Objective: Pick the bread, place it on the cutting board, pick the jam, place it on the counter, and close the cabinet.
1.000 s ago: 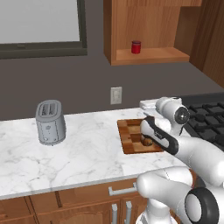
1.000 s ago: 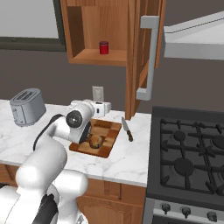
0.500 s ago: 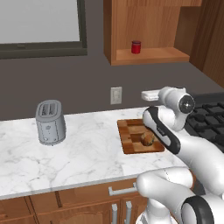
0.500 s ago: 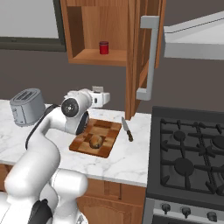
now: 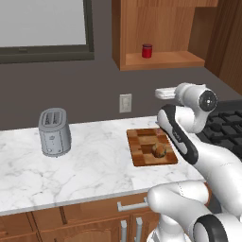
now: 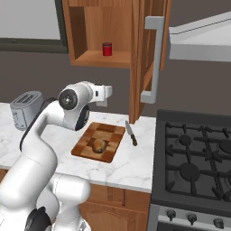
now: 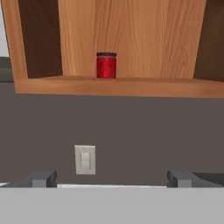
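Note:
The bread (image 5: 159,150) (image 6: 99,145), a small golden-brown bun, lies on the checkered cutting board (image 5: 142,142) (image 6: 110,131), free of the hand. The jam (image 5: 147,50) (image 6: 107,49) (image 7: 106,65), a small red jar, stands upright on the shelf of the open cabinet (image 5: 160,28) (image 7: 131,85). My gripper (image 5: 164,93) (image 6: 107,92) (image 7: 111,179) hangs above the board's far edge and below the shelf, level and pointing at the wall. It is open, its fingertips (image 7: 41,178) wide apart with nothing between them. The cabinet door (image 6: 146,54) stands swung out.
A silver toaster (image 5: 54,132) (image 6: 25,108) stands on the white marble counter (image 5: 90,165) to the left. A knife (image 6: 131,134) lies right of the board, with the black stove (image 6: 198,158) beyond it. A wall outlet (image 7: 85,159) sits under the shelf.
The hand has risen from the bread on the board and turned to face the wall below the shelf. The bread stays on the board.

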Tool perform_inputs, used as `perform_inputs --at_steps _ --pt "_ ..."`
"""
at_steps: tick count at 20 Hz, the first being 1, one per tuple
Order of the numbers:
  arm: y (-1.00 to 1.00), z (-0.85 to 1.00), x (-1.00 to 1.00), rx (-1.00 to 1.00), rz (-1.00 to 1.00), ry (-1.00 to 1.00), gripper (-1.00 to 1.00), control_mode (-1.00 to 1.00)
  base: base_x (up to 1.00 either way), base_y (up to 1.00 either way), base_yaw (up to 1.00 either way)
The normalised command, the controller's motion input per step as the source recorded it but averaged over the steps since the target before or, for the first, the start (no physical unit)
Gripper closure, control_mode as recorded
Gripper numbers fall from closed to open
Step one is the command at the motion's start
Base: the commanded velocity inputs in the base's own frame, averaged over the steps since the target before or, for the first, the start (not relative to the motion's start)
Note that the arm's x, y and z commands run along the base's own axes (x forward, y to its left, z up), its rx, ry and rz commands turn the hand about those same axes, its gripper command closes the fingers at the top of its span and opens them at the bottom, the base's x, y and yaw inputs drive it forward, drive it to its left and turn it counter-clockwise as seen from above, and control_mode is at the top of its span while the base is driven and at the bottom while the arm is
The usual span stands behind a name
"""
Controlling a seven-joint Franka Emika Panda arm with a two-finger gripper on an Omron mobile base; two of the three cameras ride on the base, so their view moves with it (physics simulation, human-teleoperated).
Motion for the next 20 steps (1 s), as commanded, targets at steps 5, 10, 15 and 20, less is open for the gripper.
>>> perform_inputs --at_steps 5,10,15,20 --pt "0.0 0.4 -0.14 0.0 0.0 0.0 -1.0 -1.0 0.0 0.0 0.0" --pt "0.0 0.36 -0.1 0.0 0.0 0.0 -1.0 -1.0 0.0 0.0 0.0" --pt "0.0 0.29 0.0 0.0 0.0 0.0 -1.0 -1.0 0.0 0.0 0.0" --pt "0.0 0.27 0.0 0.0 0.0 0.0 -1.0 -1.0 0.0 0.0 0.0"
